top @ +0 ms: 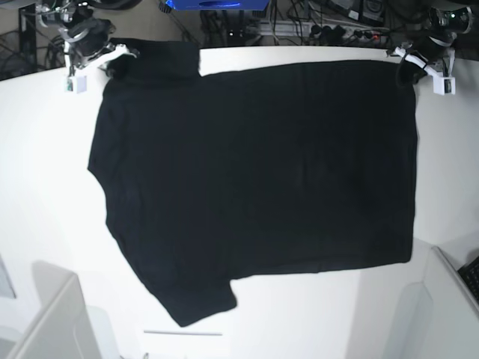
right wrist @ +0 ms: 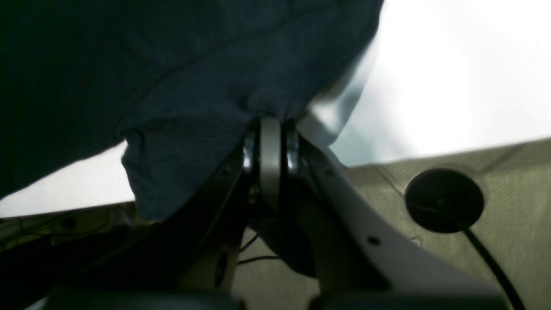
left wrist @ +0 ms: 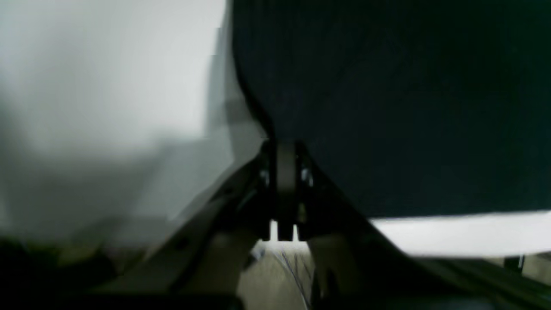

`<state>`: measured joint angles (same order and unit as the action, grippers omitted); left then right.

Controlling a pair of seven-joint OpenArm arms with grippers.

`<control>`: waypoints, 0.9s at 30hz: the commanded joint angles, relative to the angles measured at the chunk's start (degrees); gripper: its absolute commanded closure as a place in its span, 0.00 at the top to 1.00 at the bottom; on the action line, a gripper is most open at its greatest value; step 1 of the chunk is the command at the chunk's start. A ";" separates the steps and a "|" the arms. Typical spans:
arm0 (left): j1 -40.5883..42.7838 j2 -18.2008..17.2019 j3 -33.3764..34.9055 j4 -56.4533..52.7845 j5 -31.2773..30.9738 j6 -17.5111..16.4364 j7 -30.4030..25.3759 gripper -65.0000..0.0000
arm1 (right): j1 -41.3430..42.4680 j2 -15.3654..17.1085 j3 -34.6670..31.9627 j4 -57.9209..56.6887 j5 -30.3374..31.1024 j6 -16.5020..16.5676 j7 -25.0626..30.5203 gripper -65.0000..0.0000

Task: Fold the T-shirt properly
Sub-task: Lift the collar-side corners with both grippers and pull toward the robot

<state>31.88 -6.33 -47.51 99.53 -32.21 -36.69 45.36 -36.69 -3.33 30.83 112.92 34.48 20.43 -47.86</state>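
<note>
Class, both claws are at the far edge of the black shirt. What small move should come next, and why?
Probably carry both far corners together. The left claw and right claw are each shut on a corner of the large black cloth T-shirt, whose far edge is already lifted off the white table while the rest lies flat, so carrying the edge over the rest would make a fold.

Left gripper: two dark, flat fingers that taper toward the tip, with a grey central strip between them flanked by small bright metal fittings. Each finger shows a small round hole along its length.

Right gripper: same layout, with one pale grey finger carrying two dark round screw holes, and a dark opposite finger. Thin black cables run behind the tip. In the base view both grippers appear white with dark joints.
</note>
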 commanded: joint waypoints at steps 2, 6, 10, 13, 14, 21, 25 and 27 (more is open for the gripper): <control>-0.36 -0.57 -0.36 3.11 -0.80 -0.28 2.15 0.00 | 1.30 0.21 -0.02 1.49 1.08 0.28 1.22 0.00; -4.14 0.75 -1.07 7.07 -0.63 -0.28 7.43 0.00 | 4.20 0.21 0.16 1.49 1.08 0.28 0.95 0.00; -7.04 0.92 -0.98 9.09 -0.45 1.74 9.71 0.00 | 7.19 0.48 -0.19 1.49 1.08 0.28 0.87 0.00; -9.24 0.92 -0.89 8.83 -0.45 4.12 10.24 0.00 | 9.83 0.65 -0.19 1.49 0.91 0.01 0.78 0.00; -9.94 0.92 -0.89 8.83 -0.45 4.20 10.24 0.00 | 10.97 0.74 -0.19 1.41 0.73 -0.16 0.08 0.00; -14.16 0.57 -0.36 8.47 -0.37 8.95 10.24 0.00 | 21.17 2.06 0.25 0.88 0.55 -0.25 -8.19 0.00; -16.36 0.57 -0.36 8.39 -0.37 10.53 10.24 0.00 | 26.18 2.85 0.07 -1.85 0.47 -1.57 -10.65 0.00; -17.15 0.57 -0.36 7.77 -0.37 11.06 10.24 0.00 | 27.85 3.47 -0.19 -3.52 0.47 -3.68 -10.83 0.00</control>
<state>14.98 -5.13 -47.64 106.50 -31.77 -25.50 56.58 -9.23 -0.62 30.68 108.47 34.04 16.60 -59.99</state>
